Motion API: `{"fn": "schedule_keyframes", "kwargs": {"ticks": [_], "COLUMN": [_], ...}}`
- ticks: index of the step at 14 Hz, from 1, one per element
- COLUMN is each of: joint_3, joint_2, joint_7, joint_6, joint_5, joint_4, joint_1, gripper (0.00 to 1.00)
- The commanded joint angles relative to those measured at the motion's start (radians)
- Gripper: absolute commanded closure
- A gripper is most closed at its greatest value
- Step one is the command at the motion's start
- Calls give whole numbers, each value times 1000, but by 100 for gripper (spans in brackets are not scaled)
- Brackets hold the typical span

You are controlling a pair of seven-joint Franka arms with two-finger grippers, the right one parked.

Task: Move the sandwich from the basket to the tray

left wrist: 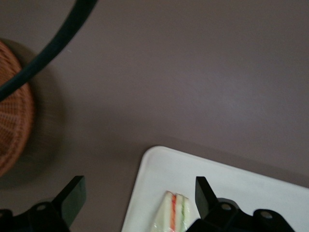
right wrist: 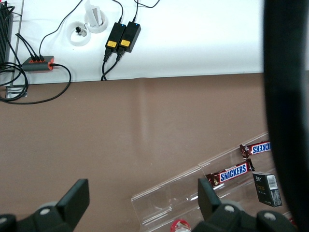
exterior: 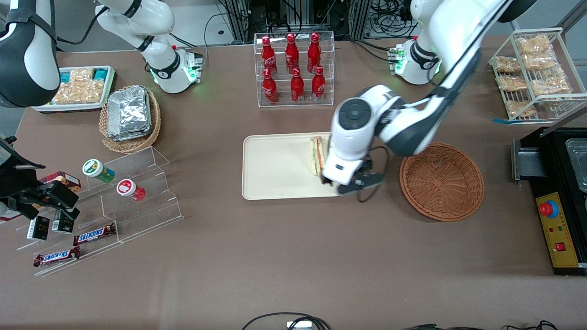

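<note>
The sandwich lies on the cream tray, at the tray's end nearest the reddish-brown wicker basket, which has nothing in it. My left gripper hangs over that end of the tray, partly covering the sandwich in the front view. In the left wrist view the gripper is open, and the sandwich lies on the tray between the spread fingers, close to one finger and not gripped. The basket's rim shows beside the tray.
A clear rack of red bottles stands farther from the camera than the tray. A tan basket of foil packs and a clear stepped stand lie toward the parked arm's end. A wire snack rack and a black box lie toward the working arm's end.
</note>
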Motion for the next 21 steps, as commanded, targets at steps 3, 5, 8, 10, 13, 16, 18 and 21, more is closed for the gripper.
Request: {"fn": "schedule_keyframes", "kwargs": {"ticks": [3, 5, 8, 10, 13, 16, 18, 21], "joint_3": [-6, -6, -8, 9, 176, 276, 328, 386], "joint_2": [-42, -53, -89, -137, -259, -339, -379, -428], "joint_7": [10, 19, 135, 275, 509, 724, 827, 970], "joint_6": [-146, -186, -250, -328, -362, -450, -480, -520], "joint_5": [-34, -42, -84, -124, -253, -305, -333, -373], "joint_4": [72, 85, 85, 85, 60, 60, 57, 57], "joint_1": [77, 97, 165, 185, 173, 171, 173, 173], "gripper": [0, 0, 0, 0, 0, 0, 0, 0]}}
